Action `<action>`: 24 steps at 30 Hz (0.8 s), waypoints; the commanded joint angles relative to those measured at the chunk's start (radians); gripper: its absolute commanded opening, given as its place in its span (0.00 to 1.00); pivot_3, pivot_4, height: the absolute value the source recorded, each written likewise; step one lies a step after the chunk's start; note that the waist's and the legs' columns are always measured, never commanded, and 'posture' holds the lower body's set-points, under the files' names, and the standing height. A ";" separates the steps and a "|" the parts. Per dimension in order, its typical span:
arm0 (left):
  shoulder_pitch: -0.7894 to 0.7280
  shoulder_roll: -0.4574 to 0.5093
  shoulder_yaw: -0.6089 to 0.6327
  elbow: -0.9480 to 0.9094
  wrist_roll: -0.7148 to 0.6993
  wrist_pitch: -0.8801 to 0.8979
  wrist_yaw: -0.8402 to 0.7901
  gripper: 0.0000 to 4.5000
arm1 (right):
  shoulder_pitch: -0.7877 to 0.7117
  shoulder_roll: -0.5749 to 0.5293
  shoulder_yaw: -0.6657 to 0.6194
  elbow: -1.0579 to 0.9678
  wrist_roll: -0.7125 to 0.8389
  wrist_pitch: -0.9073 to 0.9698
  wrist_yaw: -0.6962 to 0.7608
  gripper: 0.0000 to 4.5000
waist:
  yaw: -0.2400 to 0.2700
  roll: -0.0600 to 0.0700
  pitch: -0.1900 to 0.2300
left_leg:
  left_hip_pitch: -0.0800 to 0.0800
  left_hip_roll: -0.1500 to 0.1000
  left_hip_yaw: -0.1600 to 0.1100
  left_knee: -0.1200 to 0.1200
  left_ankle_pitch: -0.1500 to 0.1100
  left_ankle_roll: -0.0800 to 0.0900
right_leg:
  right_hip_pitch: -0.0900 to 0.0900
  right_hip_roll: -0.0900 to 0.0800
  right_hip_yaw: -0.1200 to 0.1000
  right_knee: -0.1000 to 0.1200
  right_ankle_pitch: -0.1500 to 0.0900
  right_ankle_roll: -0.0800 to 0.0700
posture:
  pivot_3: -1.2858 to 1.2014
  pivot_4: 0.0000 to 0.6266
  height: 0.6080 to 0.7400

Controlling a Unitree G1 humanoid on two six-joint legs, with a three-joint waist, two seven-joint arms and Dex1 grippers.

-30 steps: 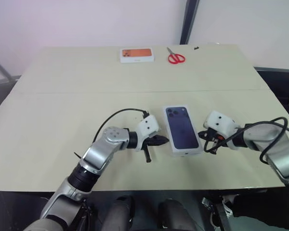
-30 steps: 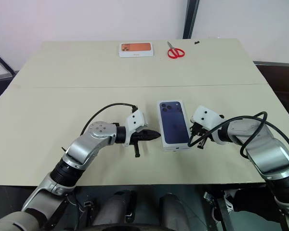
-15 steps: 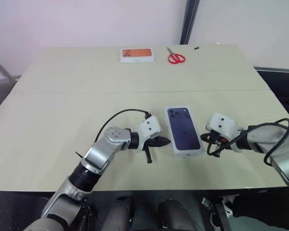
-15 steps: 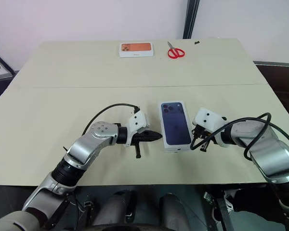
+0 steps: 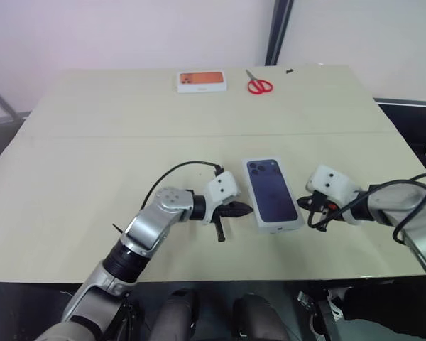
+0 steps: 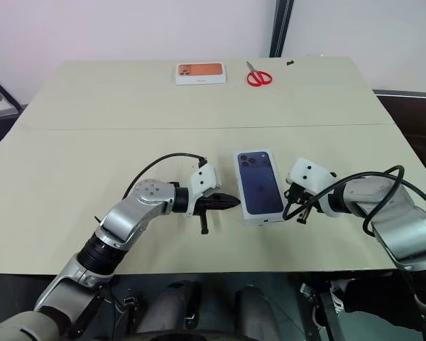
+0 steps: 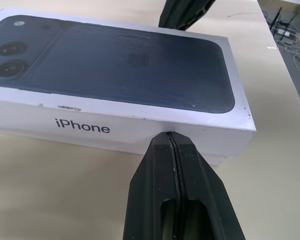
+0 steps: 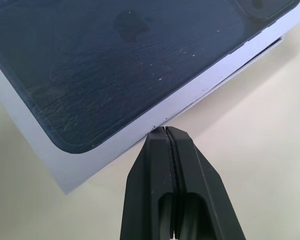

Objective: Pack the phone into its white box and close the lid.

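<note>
Black fingers of the left gripper point(image 7: 174, 137) are pressed flat together, holding nothing, their tips right at the long white side of the lid point(image 7: 115, 65), near its corner. The right gripper point(image 8: 165, 131) is likewise fully closed and empty, its tips at the opposite long edge, so the two flank the closed package between them. That lid, with the dark phone picture on top, sits down over the white box, whose rim can't be made out beneath it; the phone itself is hidden, presumably inside. All of it rests near the front of the pale table point(image 5: 78, 177), well apart from the box with the orange picture point(image 5: 201, 81) and the red scissors point(image 5: 258, 86) at the far edge. Stiff, light cardboard with smooth sides, I'd judge: it would slide if nudged from one side, so squeeze both long walls evenly, low down
</note>
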 commanded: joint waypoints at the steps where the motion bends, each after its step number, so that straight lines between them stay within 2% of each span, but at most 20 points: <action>1: -0.018 -0.025 0.004 -0.042 -0.032 -0.013 -0.005 0.00 | -0.014 -0.004 -0.019 -0.067 0.036 -0.013 0.020 0.01 | 0.000 0.000 0.000 | 0.000 0.000 0.000 0.000 0.000 0.000 | 0.000 0.000 0.000 0.000 0.000 0.000 | 0.52 0.24 1.00; 13: -0.021 -0.019 -0.005 -0.041 -0.032 -0.010 -0.018 0.00 | 0.042 -0.020 -0.018 -0.078 0.026 -0.025 0.031 0.01 | 0.000 0.000 0.000 | 0.000 0.000 0.000 0.000 0.000 0.000 | 0.000 0.000 0.000 0.000 0.000 0.000 | 0.52 0.24 1.00; 24: -0.022 -0.011 -0.007 -0.041 -0.027 -0.003 -0.024 0.00 | 0.026 0.007 -0.006 -0.048 0.005 -0.025 -0.006 0.01 | 0.000 0.000 0.000 | 0.000 0.000 0.000 0.000 0.000 0.000 | 0.000 0.000 0.000 0.000 0.000 0.000 | 0.52 0.24 1.00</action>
